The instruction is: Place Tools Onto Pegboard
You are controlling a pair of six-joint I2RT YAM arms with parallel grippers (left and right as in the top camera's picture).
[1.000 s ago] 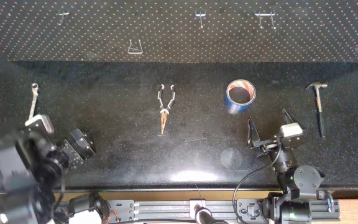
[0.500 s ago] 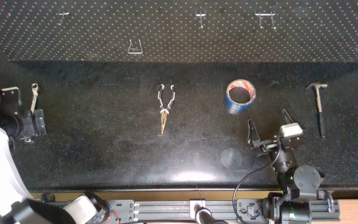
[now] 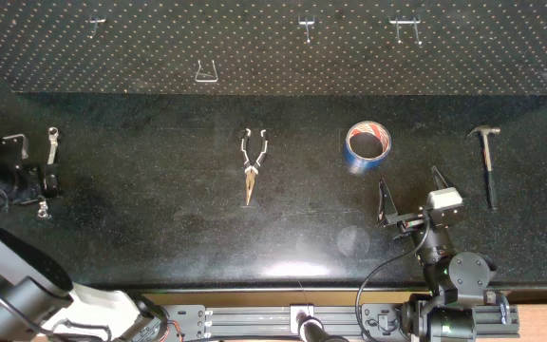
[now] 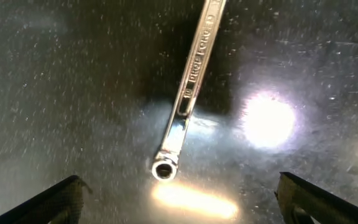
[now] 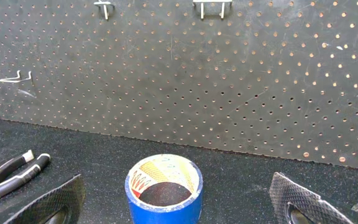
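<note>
Black worktop (image 3: 160, 218), left gripper (image 4: 178, 183) jaws wide, empty, over lettered wrench (image 4: 191, 87); right gripper (image 3: 408, 180) jaws wide, empty

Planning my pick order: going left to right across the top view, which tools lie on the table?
wrench → pliers → tape → hammer

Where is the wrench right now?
The slim silver wrench lies flat on the black tabletop at the top view's far left, just beneath the left gripper.
</note>
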